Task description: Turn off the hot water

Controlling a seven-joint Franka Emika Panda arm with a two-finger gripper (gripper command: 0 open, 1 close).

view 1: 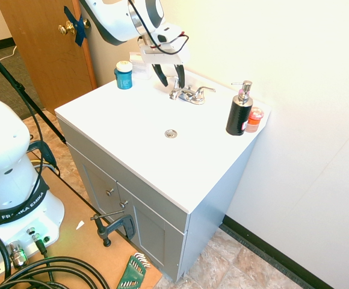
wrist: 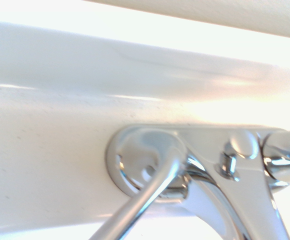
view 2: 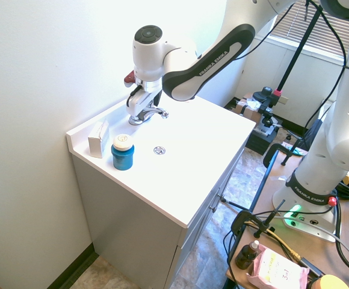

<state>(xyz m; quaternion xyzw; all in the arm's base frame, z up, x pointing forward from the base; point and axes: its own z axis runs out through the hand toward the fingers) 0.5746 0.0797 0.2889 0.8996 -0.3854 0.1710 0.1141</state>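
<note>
A shiny chrome two-lever faucet [view 1: 190,95] stands at the back of the white sink top [view 1: 132,138], close to the wall. No stream of hot water shows. Its left-hand lever [view 1: 176,90] sits just below my gripper [view 1: 170,83], which is open, with a dark finger on either side of the lever. The right-hand lever [view 1: 205,90] points away, untouched. From the other side, the gripper [view 2: 139,103] hangs right over the faucet [view 2: 148,112]. In the wrist view the left lever [wrist: 145,200] and the faucet base [wrist: 135,165] fill the lower half, very close.
A blue jar [view 1: 124,75] stands left of the faucet, with a small white box [view 2: 97,139] behind it. A black soap pump bottle [view 1: 240,111] and a small orange jar [view 1: 255,118] stand on the right. The drain [view 1: 171,133] lies mid-top. The wall rises directly behind the faucet.
</note>
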